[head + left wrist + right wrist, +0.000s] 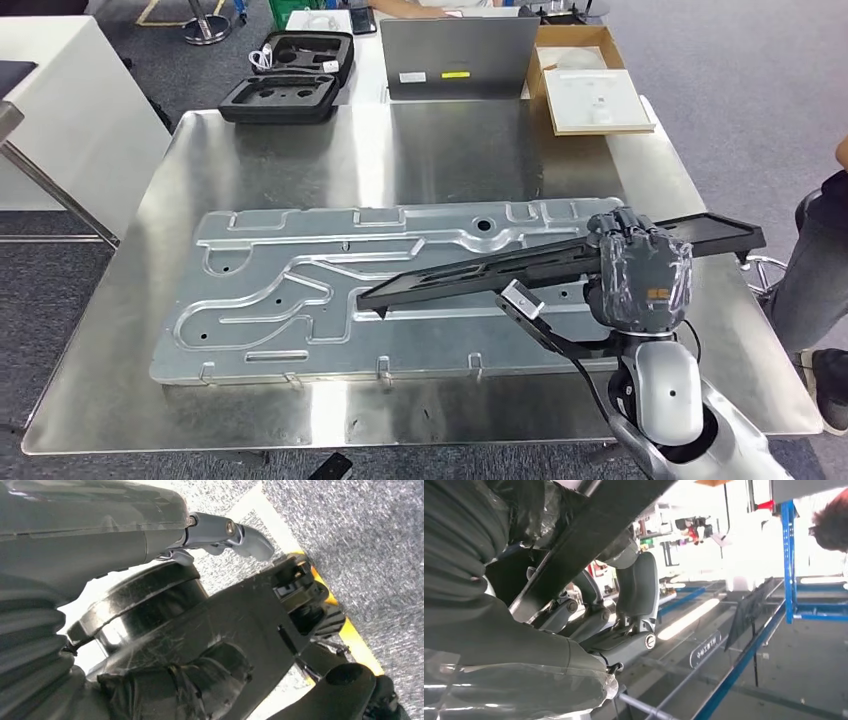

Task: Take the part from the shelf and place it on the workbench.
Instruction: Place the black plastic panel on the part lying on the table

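We clamp our right hand (640, 275) around the long black part (480, 268), holding it tilted above the counter (300, 150) for set-down, while our left hand (220, 535) seems empty, fingers apart.

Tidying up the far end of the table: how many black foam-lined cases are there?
1, at the steel workbench's far left corner: one open black moulded case holding a white cable in its back half, its other half just in front. Others may lie out of frame.
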